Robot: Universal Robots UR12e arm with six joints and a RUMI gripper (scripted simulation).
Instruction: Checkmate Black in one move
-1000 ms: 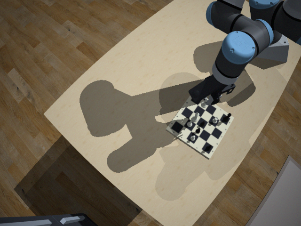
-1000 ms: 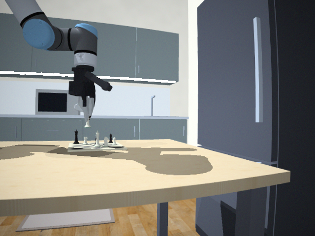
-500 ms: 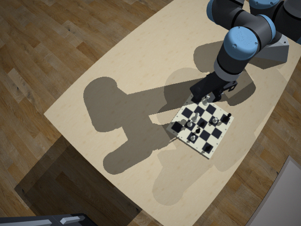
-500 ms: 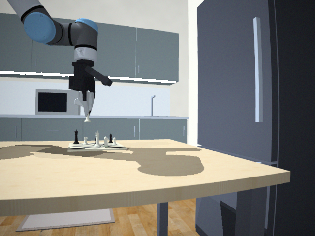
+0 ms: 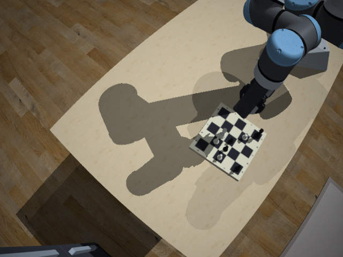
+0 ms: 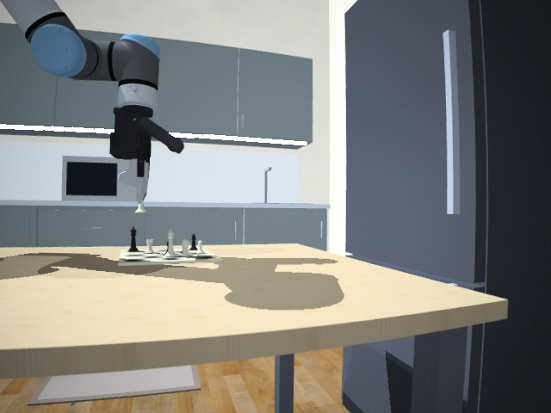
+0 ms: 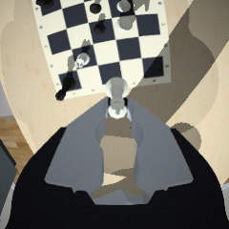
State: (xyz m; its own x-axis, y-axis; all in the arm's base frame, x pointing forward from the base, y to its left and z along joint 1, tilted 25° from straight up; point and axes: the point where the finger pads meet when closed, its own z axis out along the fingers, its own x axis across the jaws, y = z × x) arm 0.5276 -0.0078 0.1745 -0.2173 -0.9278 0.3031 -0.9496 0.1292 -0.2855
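The small chessboard [image 5: 227, 141] lies on the table with several white and black pieces on it. My gripper [image 6: 141, 199] hangs high above the board's far edge and is shut on a white chess piece [image 6: 140, 207], held upright by its top, well clear of the other pieces. In the wrist view the white piece [image 7: 115, 96] sits between my fingertips over the board's near edge. A tall black piece [image 5: 259, 133] stands at one corner and shows at the board's left end in the side view [image 6: 133, 240]. In the overhead view my wrist hides the fingers and the held piece.
The board [image 6: 168, 258] sits near the far side of the light wooden table [image 6: 222, 293]. The arm's base [image 5: 313, 55] stands on the table behind the board. A tall dark fridge [image 6: 444, 177] stands to the right of the table.
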